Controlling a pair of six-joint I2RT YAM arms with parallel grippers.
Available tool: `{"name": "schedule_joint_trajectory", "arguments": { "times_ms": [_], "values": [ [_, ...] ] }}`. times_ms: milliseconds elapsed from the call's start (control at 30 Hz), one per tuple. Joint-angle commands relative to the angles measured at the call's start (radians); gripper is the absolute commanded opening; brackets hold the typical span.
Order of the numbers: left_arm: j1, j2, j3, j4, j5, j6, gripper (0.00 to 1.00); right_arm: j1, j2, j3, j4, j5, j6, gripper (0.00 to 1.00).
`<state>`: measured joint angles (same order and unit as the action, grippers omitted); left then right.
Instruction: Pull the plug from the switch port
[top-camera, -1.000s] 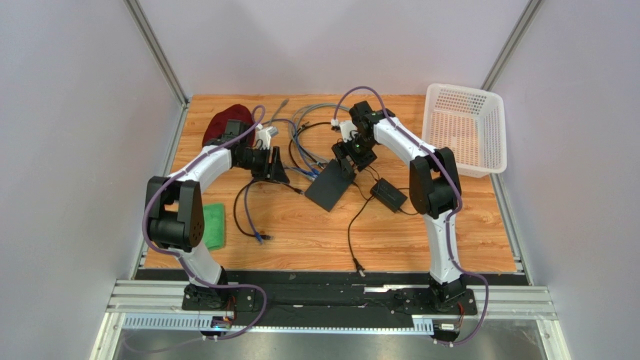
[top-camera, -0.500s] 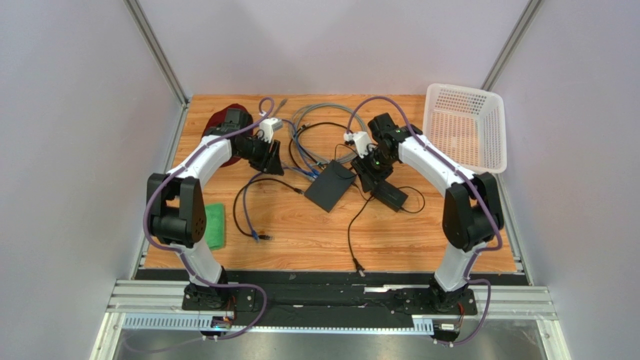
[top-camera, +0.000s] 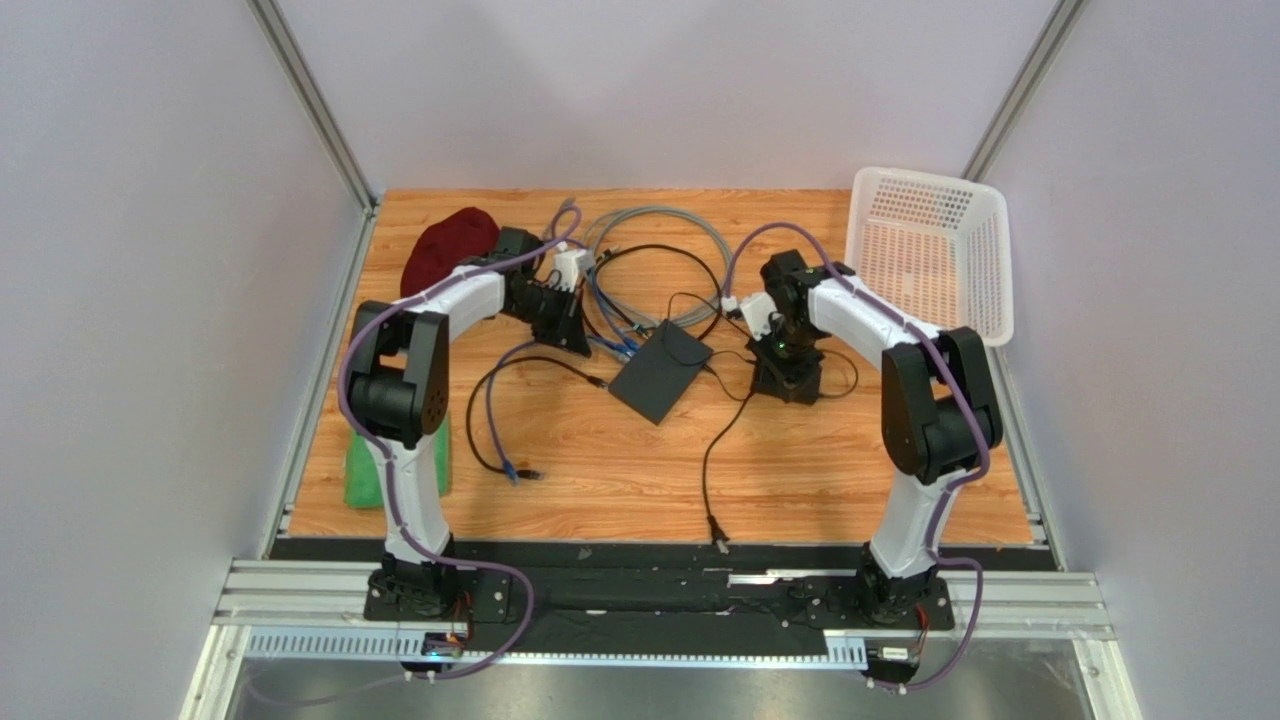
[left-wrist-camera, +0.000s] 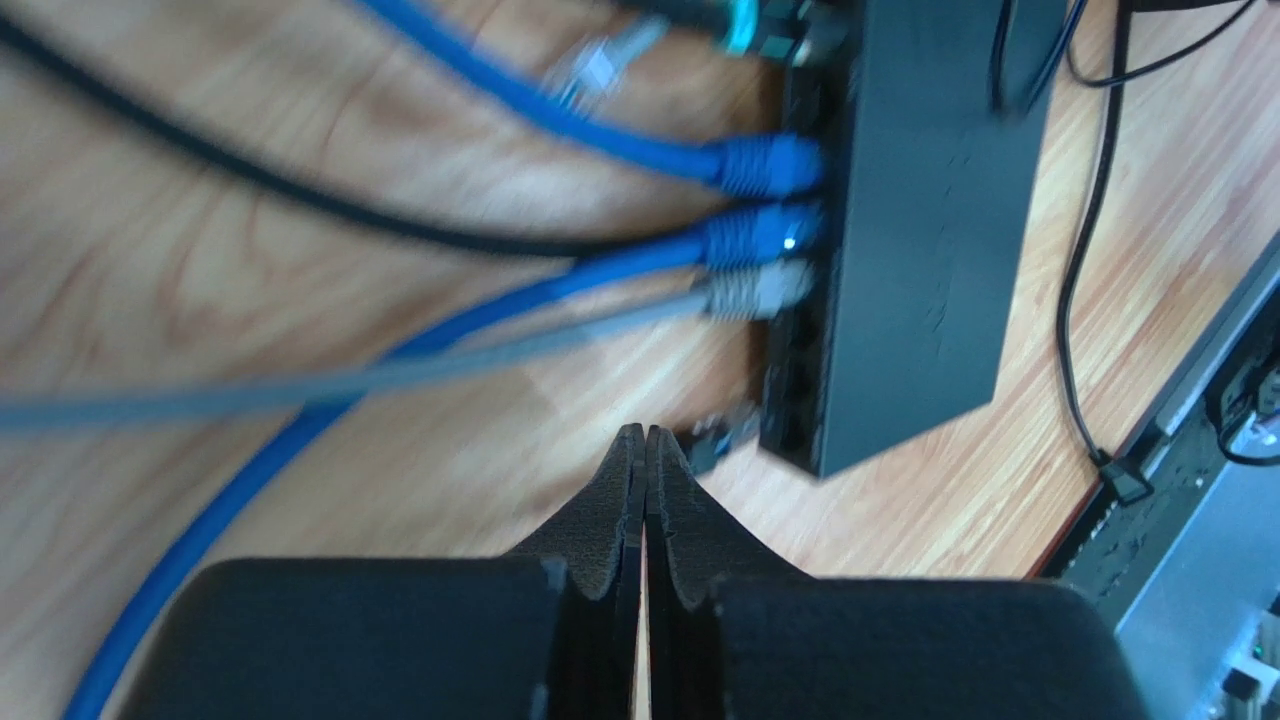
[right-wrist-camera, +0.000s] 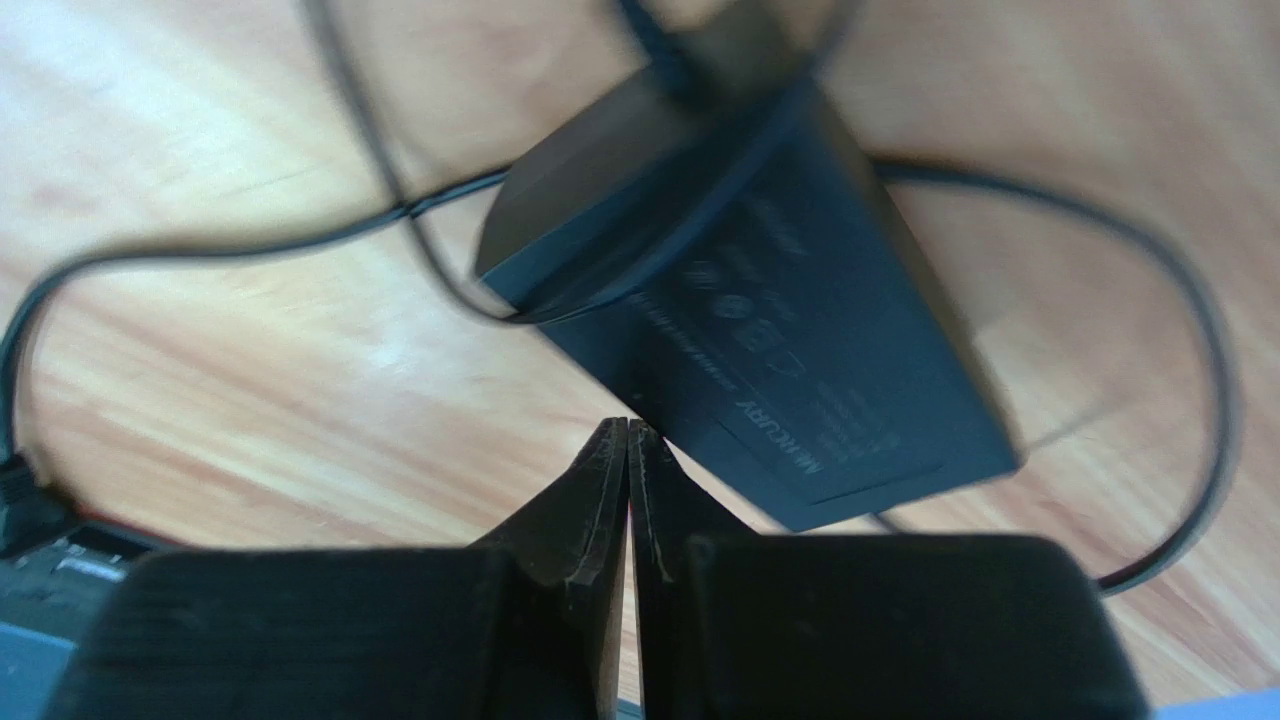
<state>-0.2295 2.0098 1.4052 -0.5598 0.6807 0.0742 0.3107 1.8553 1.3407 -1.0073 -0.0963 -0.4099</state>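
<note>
- Since a second ago: the right gripper (right-wrist-camera: 627, 435) has left the far end of the switch (top-camera: 661, 372) and now hangs over the power brick (right-wrist-camera: 751, 315), just to the switch's right. Both sets of jaws, parted then, have closed.
- Left gripper (left-wrist-camera: 646, 438): jaws pressed together, nothing between them. The right gripper is the same, empty above the brick's label face.
- The switch lies flat on the table (top-camera: 601, 480), its port edge turned toward the left arm's side.
- Seated side by side in that edge: upper blue plug (left-wrist-camera: 769, 165), lower blue plug (left-wrist-camera: 751, 236), grey plug (left-wrist-camera: 751, 288). Cannot tell which one is meant.
- Key relation: from the left jaws the plugs lie ahead and slightly right, apart from the tips. Each plug's long axis runs square to the port edge, cable trailing away from the switch. The left arm is nearer; the right sits on the switch's opposite side.
- Judgement: the left jaws must open first, then straddle one plug and pull along that axis. The switch is unheld and may drag along.
</note>
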Motion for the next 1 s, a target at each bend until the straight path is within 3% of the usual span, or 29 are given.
{"name": "schedule_joint_trajectory", "arguments": {
  "times_ms": [0, 100, 167, 333, 533, 767, 967],
  "values": [
    [-0.045, 0.047, 0.069, 0.133, 0.06, -0.069, 0.0, -0.045, 0.059, 0.103, 0.028, 0.151, -0.049, 0.07],
    [-0.065, 0.079, 0.08, 0.173, 0.079, -0.122, 0.0, -0.056, 0.137, 0.161, 0.049, 0.252, -0.053, 0.07],
    [-0.086, 0.092, 0.071, 0.181, 0.077, -0.12, 0.0, -0.065, 0.156, 0.214, 0.033, 0.228, -0.052, 0.08],
    [-0.134, 0.055, 0.017, 0.143, 0.059, -0.077, 0.0, -0.052, 0.07, 0.264, -0.048, -0.031, -0.044, 0.11],
    [-0.218, -0.022, -0.057, 0.037, 0.052, 0.016, 0.01, -0.019, 0.042, 0.252, -0.017, -0.158, -0.009, 0.11],
    [-0.223, -0.092, -0.063, -0.08, -0.001, 0.104, 0.03, 0.001, 0.156, 0.324, -0.007, -0.14, 0.031, 0.1],
    [-0.223, -0.108, -0.098, 0.011, 0.0, 0.062, 0.04, 0.025, 0.206, 0.33, 0.012, -0.105, 0.069, 0.09]
  ]
}}
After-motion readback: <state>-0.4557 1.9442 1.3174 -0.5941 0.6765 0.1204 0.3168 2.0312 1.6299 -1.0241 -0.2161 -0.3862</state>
